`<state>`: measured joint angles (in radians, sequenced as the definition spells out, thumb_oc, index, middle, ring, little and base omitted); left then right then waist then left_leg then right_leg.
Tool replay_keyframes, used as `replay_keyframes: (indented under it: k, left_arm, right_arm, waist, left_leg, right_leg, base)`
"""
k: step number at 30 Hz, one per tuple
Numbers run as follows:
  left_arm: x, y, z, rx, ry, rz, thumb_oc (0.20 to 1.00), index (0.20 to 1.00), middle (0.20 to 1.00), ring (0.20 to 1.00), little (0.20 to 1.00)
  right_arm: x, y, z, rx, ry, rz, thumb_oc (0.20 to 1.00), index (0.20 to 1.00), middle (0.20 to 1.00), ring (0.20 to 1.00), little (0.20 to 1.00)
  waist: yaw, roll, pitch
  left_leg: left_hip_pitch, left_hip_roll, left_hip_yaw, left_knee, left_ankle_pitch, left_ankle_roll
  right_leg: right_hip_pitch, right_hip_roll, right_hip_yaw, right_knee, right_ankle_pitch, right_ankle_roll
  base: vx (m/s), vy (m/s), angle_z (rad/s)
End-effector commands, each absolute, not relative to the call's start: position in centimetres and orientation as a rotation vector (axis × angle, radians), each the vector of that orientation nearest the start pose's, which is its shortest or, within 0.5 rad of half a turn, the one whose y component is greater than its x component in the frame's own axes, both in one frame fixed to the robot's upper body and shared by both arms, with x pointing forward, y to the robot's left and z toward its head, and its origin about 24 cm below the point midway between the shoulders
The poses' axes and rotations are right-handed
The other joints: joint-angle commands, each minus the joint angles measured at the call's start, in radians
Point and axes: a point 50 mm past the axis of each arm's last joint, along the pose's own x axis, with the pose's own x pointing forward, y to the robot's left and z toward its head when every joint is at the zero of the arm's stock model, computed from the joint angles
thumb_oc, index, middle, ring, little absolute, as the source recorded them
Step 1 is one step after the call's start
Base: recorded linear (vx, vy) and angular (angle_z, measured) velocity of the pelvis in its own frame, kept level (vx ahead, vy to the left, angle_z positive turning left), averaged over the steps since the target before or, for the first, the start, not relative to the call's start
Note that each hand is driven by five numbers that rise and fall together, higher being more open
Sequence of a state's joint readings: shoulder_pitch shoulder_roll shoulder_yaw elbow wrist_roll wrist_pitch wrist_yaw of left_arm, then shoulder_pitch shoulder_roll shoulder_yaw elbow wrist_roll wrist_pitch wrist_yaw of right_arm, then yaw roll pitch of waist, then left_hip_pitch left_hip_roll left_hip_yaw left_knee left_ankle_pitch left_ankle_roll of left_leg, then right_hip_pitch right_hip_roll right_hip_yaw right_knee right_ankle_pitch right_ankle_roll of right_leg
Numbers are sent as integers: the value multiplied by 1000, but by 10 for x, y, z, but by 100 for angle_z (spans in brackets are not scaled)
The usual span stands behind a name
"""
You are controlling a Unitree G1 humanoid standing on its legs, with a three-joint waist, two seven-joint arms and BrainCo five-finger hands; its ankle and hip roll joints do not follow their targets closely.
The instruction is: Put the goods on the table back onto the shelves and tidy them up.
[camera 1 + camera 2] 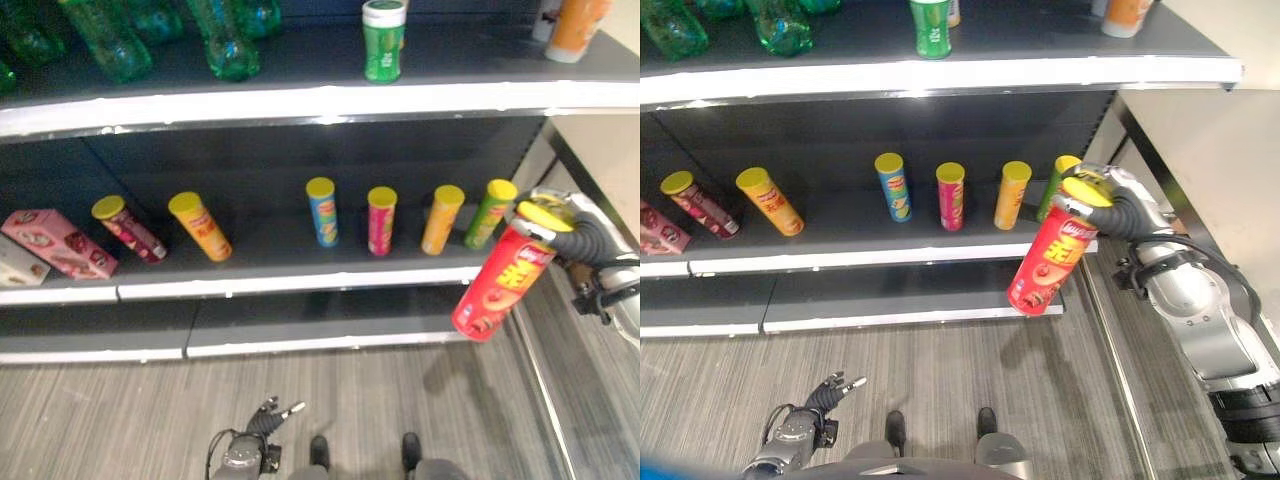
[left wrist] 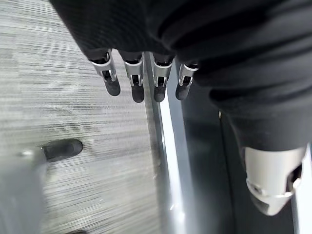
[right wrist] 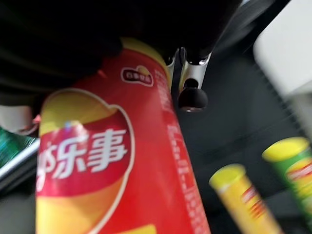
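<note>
- I see my right hand (image 1: 1110, 205) at the right end of the shelving, fingers curled round the upper end of a red chip can (image 1: 500, 285) just under its yellow lid.
- The red chip can hangs tilted in the air, lid end up toward the hand, base swung down and to the left, in front of the middle shelf's (image 1: 300, 280) front edge and clear of it.
- In the right wrist view the can's red wall (image 3: 122, 161) sits against the palm, with one dark fingertip (image 3: 193, 99) showing past its side.
- On the middle shelf stand a green can (image 1: 490, 213), an orange-yellow can (image 1: 441, 219), a pink can (image 1: 380, 221) and a blue can (image 1: 322, 211), each yellow-lidded, in a spaced row.
- Further left stand an orange can (image 1: 200, 226) and a dark red can (image 1: 128, 228), then a pink box (image 1: 58, 243) standing upright.
- The top shelf (image 1: 330, 98) carries green bottles (image 1: 108, 40) and a green tub (image 1: 384, 40) with a white lid.
- My left hand (image 1: 830, 390) hangs low over the grey floor (image 1: 380, 400), fingers (image 2: 137, 83) straight, slightly apart and holding nothing.
</note>
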<state>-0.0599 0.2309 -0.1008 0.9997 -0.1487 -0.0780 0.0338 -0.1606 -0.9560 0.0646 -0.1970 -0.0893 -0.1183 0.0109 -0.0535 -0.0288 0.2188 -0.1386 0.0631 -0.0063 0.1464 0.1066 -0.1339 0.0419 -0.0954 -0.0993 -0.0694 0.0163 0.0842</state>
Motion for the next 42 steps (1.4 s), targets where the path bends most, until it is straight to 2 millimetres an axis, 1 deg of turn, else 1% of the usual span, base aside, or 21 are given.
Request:
replay_keyframes:
  k: [1, 3, 5, 7, 8, 9, 10, 11, 12, 13, 14, 16, 18, 21, 23, 24, 31, 32, 33, 35, 42]
  left_arm:
    - [160, 239, -128, 161, 864, 158, 1000, 1000, 1000, 1000, 1000]
    - [155, 242, -130, 152, 882, 187, 1000, 1000, 1000, 1000, 1000]
    - [153, 247, -129, 149, 884, 215, 1000, 1000, 1000, 1000, 1000]
    - [152, 251, -128, 157, 882, 224, 1000, 1000, 1000, 1000, 1000]
    - [144, 250, -132, 179, 916, 200, 1000, 1000, 1000, 1000, 1000]
    - [145, 246, -133, 194, 917, 177, 1000, 1000, 1000, 1000, 1000]
    - [150, 246, -130, 231, 903, 141, 1000, 1000, 1000, 1000, 1000]
    - [150, 246, -130, 232, 903, 142, 1000, 1000, 1000, 1000, 1000]
    - [154, 247, -128, 251, 891, 127, 1000, 1000, 1000, 1000, 1000]
    - [161, 250, -124, 309, 877, 109, 1000, 1000, 1000, 1000, 1000]
    - [161, 250, -124, 309, 877, 110, 1000, 1000, 1000, 1000, 1000]
    - [166, 255, -120, 333, 864, 122, 1000, 1000, 1000, 1000, 1000]
    - [168, 261, -118, 344, 857, 138, 1000, 1000, 1000, 1000, 1000]
    - [170, 262, -116, 352, 853, 132, 1000, 1000, 1000, 1000, 1000]
    - [169, 259, -118, 350, 860, 123, 1000, 1000, 1000, 1000, 1000]
    - [171, 256, -118, 348, 857, 116, 1000, 1000, 1000, 1000, 1000]
    - [172, 255, -118, 353, 856, 109, 1000, 1000, 1000, 1000, 1000]
    - [174, 250, -119, 342, 851, 101, 1000, 1000, 1000, 1000, 1000]
    - [170, 249, -120, 305, 848, 112, 1000, 1000, 1000, 1000, 1000]
    - [172, 244, -120, 282, 836, 105, 1000, 1000, 1000, 1000, 1000]
    - [162, 245, -126, 304, 893, 109, 1000, 1000, 1000, 1000, 1000]
  right_arm:
    - [262, -219, 218, -1103, -613, 188, 200, 200, 200, 200, 200]
    - [265, -213, 213, -1099, -606, 220, 200, 200, 200, 200, 200]
    - [266, -215, 207, -1095, -573, 227, 200, 200, 200, 200, 200]
    - [266, -217, 203, -1077, -552, 224, 200, 200, 200, 200, 200]
    - [266, -221, 198, -1078, -520, 217, 200, 200, 200, 200, 200]
    - [265, -222, 195, -1079, -508, 208, 200, 200, 200, 200, 200]
    - [265, -220, 190, -1069, -497, 207, 200, 200, 200, 200, 200]
    - [265, -220, 190, -1069, -497, 206, 200, 200, 200, 200, 200]
    - [266, -216, 189, -1064, -502, 215, 200, 200, 200, 200, 200]
    - [269, -207, 189, -1051, -526, 233, 200, 200, 200, 200, 200]
    - [269, -207, 189, -1051, -528, 234, 200, 200, 200, 200, 200]
    - [274, -199, 189, -1053, -540, 250, 200, 200, 200, 200, 200]
    - [277, -191, 188, -1034, -554, 269, 200, 200, 200, 200, 200]
    - [276, -193, 184, -1042, -528, 268, 200, 200, 200, 200, 200]
    - [276, -191, 186, -1023, -539, 272, 200, 200, 200, 200, 200]
    - [279, -188, 189, -1031, -555, 275, 200, 200, 200, 200, 200]
    - [280, -188, 190, -1038, -561, 273, 200, 200, 200, 200, 200]
    - [281, -187, 190, -1060, -566, 264, 200, 200, 200, 200, 200]
    - [285, -185, 187, -1085, -554, 274, 200, 200, 200, 200, 200]
    - [291, -182, 185, -1118, -541, 279, 200, 200, 200, 200, 200]
    - [308, -185, 181, -1215, -523, 191, 200, 200, 200, 200, 200]
  waist:
    - [32, -65, -24]
    - [46, -73, -27]
    - [51, -67, -34]
    - [55, -51, -42]
    - [53, -20, -68]
    - [50, -9, -74]
    - [49, -10, -74]
    - [50, -12, -74]
    - [52, -15, -71]
    - [51, -22, -67]
    - [53, -24, -67]
    - [56, -26, -61]
    - [62, -19, -60]
    - [49, -12, -52]
    - [40, -9, -51]
    - [35, -12, -39]
    - [33, -15, -33]
    - [36, -25, -36]
    - [44, -32, -55]
    - [50, -32, -63]
    - [82, -25, -55]
  left_leg:
    - [43, 4, 45, -8, -183, 54]
    - [19, 82, -5, -55, -118, 42]
    - [15, 142, -47, -138, -61, 28]
    - [2, 180, -65, -210, -10, 2]
    - [21, 184, -72, -234, -16, -25]
    - [29, 167, -68, -234, -25, -32]
    - [47, 130, -55, -221, -46, -21]
    - [48, 128, -53, -221, -46, -19]
    - [51, 108, -46, -208, -64, -6]
    - [60, 70, -18, -183, -100, 25]
    - [59, 68, -15, -180, -101, 26]
    - [72, 46, 24, -175, -118, 51]
    - [87, 36, 56, -194, -120, 66]
    - [111, 13, 46, -222, -115, 78]
    - [117, -1, 40, -230, -120, 79]
    - [125, -5, 33, -232, -124, 79]
    - [127, -9, 23, -230, -127, 79]
    - [132, -19, 9, -228, -128, 79]
    - [146, -11, 11, -234, -136, 68]
    - [145, 2, -7, -234, -135, 58]
    - [124, 12, -40, -234, -124, 39]
  right_leg:
    - [5, 38, 1, -10, -60, 13]
    - [-8, 11, -1, -8, -69, 25]
    - [-11, 1, 9, -11, -92, 34]
    - [6, -13, 7, -15, -119, 47]
    - [26, -24, 2, -17, -125, 63]
    - [31, -43, -4, -14, -116, 69]
    - [39, -96, -5, 8, -100, 90]
    - [39, -99, -3, 9, -101, 91]
    - [31, -122, 6, 33, -96, 99]
    - [2, -161, 25, 86, -74, 113]
    - [-1, -163, 29, 88, -75, 115]
    - [-49, -185, 31, 147, -48, 121]
    - [-79, -194, 0, 197, -37, 119]
    - [-112, -129, 47, 236, -42, 106]
    - [-128, -95, 52, 176, -38, 99]
    - [-161, -75, 64, 116, -10, 100]
    - [-151, -73, 77, 89, -9, 99]
    - [-135, -65, 101, 62, -10, 96]
    - [-90, -71, 78, 11, 13, 96]
    - [-59, -67, 48, -12, 6, 91]
    - [-36, -69, -14, -11, -16, 87]
  base:
    - [94, 161, 13]
    - [62, 181, -3]
    - [113, 233, 13]
    - [219, 350, 30]
    - [266, 460, 28]
    - [336, 651, 20]
    - [172, 404, 3]
    - [157, 392, 0]
    - [107, 382, 12]
    - [106, 382, 11]
    - [72, 356, 3]
    - [6, 244, -25]
    - [3, 264, -69]
    - [26, 151, -41]
    - [69, 50, 31]
    - [45, -19, 34]
    - [16, -12, 15]
    - [155, -116, -3]
    - [183, -141, 0]
    - [155, -160, 20]
    - [70, -71, 50]
